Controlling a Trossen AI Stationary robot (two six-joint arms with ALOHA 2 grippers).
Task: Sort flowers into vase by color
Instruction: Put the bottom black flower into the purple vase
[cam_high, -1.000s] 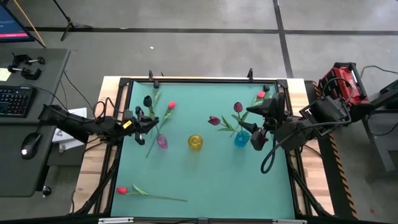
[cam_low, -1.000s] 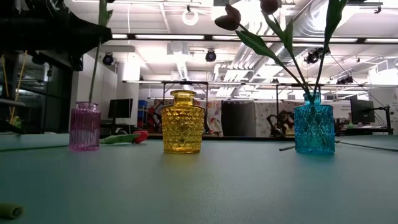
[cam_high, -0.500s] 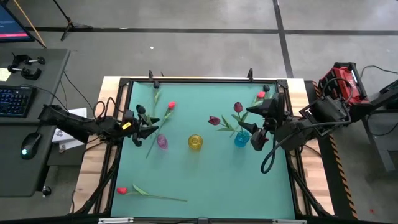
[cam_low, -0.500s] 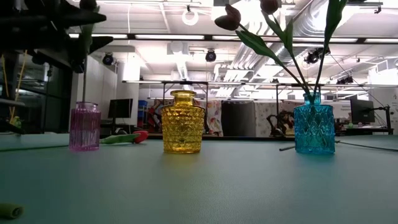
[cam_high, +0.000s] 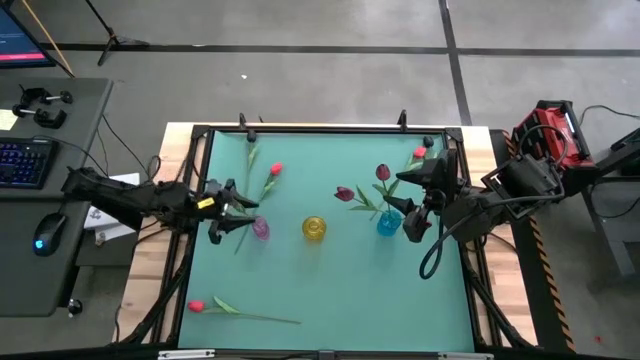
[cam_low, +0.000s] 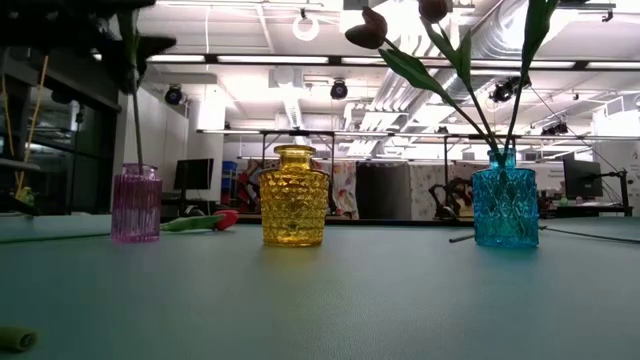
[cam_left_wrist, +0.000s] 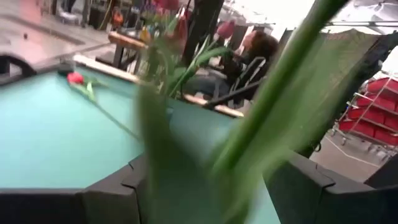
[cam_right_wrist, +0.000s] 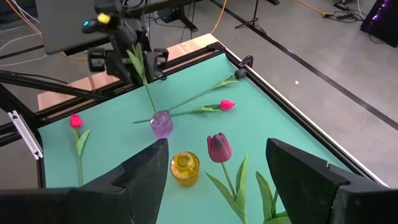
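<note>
Two loose red tulips (cam_high: 273, 172) beyond the purple vase (cam_high: 260, 228); left gripper (cam_high: 228, 208) jaws open around a stem (cam_right_wrist: 144, 84), right gripper (cam_high: 418, 210) jaws apart

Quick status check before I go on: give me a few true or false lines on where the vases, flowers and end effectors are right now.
1. The left end effector has let go of a flower stem standing in the purple vase. True.
2. The yellow vase holds two flowers. False: it holds none.
3. Dark maroon tulips stand in the blue vase. True.
4. The right end effector grips a red tulip. False: it waits beside the blue vase, open, holding nothing.
5. A red tulip lies on the mat near the front left. True.
</note>
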